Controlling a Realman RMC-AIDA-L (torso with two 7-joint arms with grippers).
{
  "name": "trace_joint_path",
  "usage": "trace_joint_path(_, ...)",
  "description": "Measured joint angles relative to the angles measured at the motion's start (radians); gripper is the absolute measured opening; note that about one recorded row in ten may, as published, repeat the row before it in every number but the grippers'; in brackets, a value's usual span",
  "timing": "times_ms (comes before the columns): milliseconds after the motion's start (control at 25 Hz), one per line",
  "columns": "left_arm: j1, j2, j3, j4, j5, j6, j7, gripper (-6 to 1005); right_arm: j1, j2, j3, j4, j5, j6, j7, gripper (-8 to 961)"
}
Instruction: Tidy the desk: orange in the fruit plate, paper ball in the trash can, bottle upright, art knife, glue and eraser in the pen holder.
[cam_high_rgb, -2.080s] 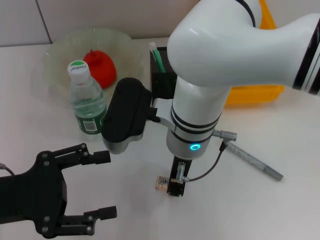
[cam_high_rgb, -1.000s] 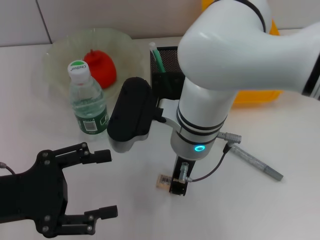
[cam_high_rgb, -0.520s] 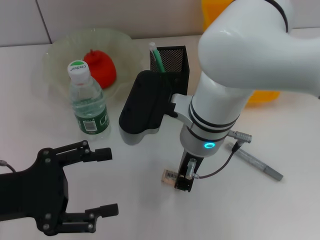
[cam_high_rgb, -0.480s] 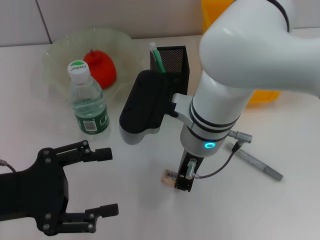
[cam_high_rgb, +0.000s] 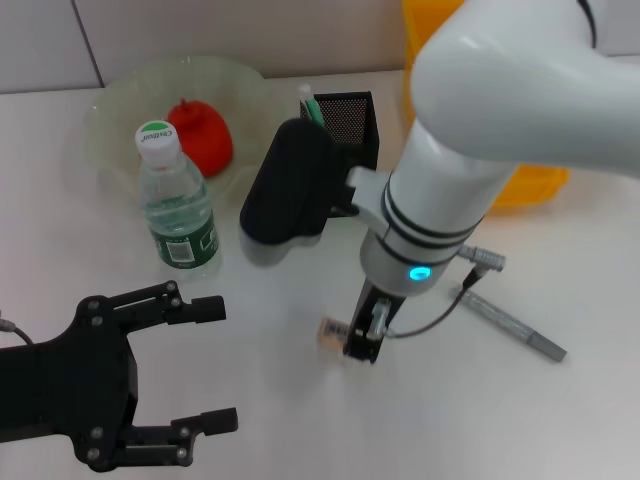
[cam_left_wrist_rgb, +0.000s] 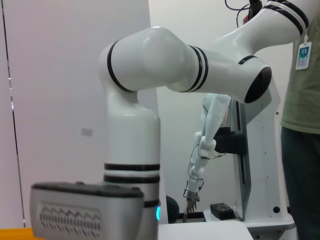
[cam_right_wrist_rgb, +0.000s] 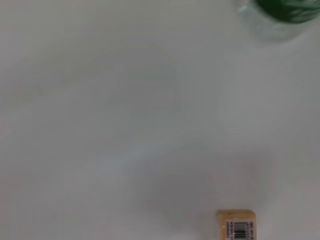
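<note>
My right gripper (cam_high_rgb: 361, 341) hangs just above the desk's middle, shut on the eraser (cam_high_rgb: 332, 330), a small tan block with a barcode that also shows in the right wrist view (cam_right_wrist_rgb: 236, 225). The grey art knife (cam_high_rgb: 510, 323) lies on the desk to its right. Behind my right arm stands the black mesh pen holder (cam_high_rgb: 347, 115) with a green-and-white glue stick (cam_high_rgb: 311, 108) in it. The orange (cam_high_rgb: 200, 136) rests in the clear fruit plate (cam_high_rgb: 110, 112). The bottle (cam_high_rgb: 177, 200) stands upright beside the plate. My left gripper (cam_high_rgb: 222, 366) is open at the near left. The paper ball is out of view.
A yellow trash can (cam_high_rgb: 540, 185) stands behind my right arm at the back right. The bottle's base (cam_right_wrist_rgb: 285, 15) shows at the edge of the right wrist view. The left wrist view shows my right arm (cam_left_wrist_rgb: 135, 150) and a person (cam_left_wrist_rgb: 300, 100) beyond it.
My right gripper has closed on the eraser and just begun to lift it. The left gripper has stayed put.
</note>
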Motion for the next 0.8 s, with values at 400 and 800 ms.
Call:
trace_joint_path(400,-0.005,-0.004,0.004,0.001,0.0,0.0,-0.005,801,-0.133,-0.005,0.116,-0.191,-0.087,0.0,-0.021,222)
trace_joint_path(800,-0.012,-0.008,-0.001,0.002,0.0,0.007,-0.009,801,-0.296,-0.003,0.182,-0.394,-0.091,0.029,-0.075,219)
